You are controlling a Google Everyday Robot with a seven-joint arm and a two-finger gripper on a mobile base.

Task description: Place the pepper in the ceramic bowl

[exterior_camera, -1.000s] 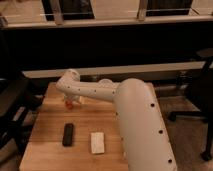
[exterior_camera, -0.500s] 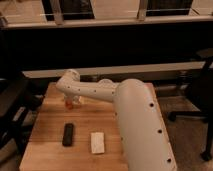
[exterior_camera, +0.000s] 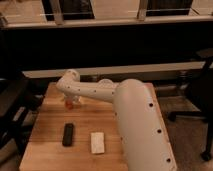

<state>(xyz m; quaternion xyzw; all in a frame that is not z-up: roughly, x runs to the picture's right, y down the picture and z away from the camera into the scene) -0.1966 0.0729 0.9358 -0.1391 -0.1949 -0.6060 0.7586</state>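
The pepper [exterior_camera: 67, 104] shows as a small red-orange spot on the wooden table [exterior_camera: 50, 150], near its back left. My gripper [exterior_camera: 71, 100] hangs down from the wrist end of the white arm [exterior_camera: 95, 92], right at the pepper and partly covering it. I cannot tell whether it touches the pepper. The green ceramic bowl does not show; the arm may hide it.
A black rectangular block [exterior_camera: 68, 134] and a white rectangular block [exterior_camera: 97, 142] lie side by side toward the table's front. A pale rounded thing [exterior_camera: 105, 82] peeks out behind the arm at the table's back edge. Dark chairs stand left and right.
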